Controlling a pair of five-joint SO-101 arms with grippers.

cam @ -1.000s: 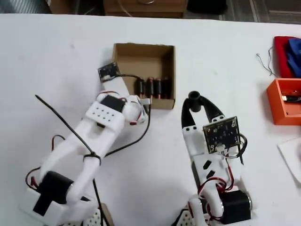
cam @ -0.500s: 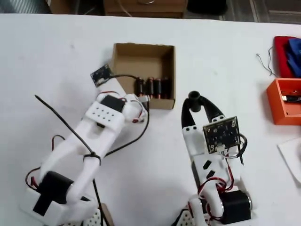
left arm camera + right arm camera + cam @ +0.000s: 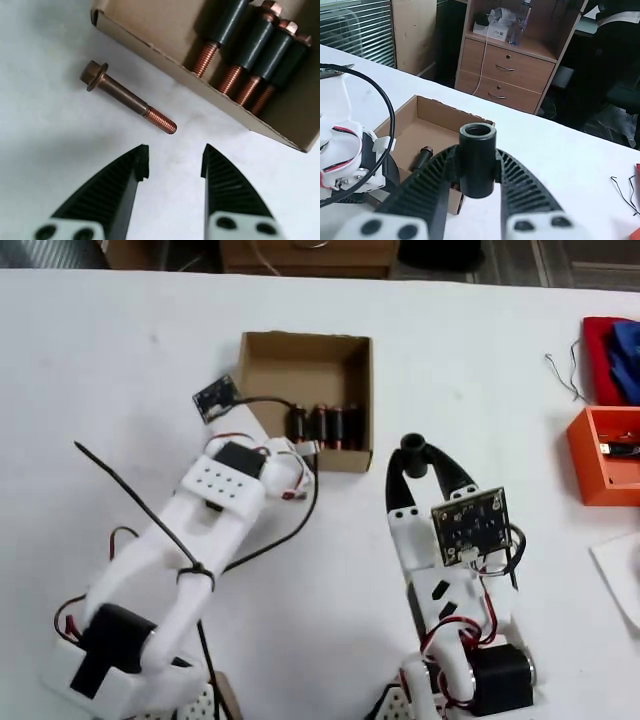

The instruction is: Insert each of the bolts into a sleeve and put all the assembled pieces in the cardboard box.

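Right pincer: the right gripper (image 3: 476, 159) sits nearest me on the white table (image 3: 480, 360), its black ribbed fingers clamped on a short black cylindrical sleeve (image 3: 478, 137). The sleeve stands upright with its open bore facing up, just off the near right corner of the box.

Left pincer: the left gripper (image 3: 174, 160) hangs low over the table with its two fingers apart and nothing between them, pointing at the loose bolt.

Loose bolt: a copper-coloured flange-head bolt (image 3: 127, 97) lies flat on the table, bare of any sleeve. It rests just outside the box's wall, roughly along it and apart from it, threaded end nearer the gripper's tips.

Box: the open brown cardboard box (image 3: 300, 370) stands beyond both arms, top open.

Assembled pieces: four copper bolts in black sleeves (image 3: 250, 50) lie side by side on the box floor, packed against the wall nearest the arms.

Far right: an orange plastic tray (image 3: 600, 465) and a red cloth (image 3: 605, 355) sit at the table's edge, well apart from the box.
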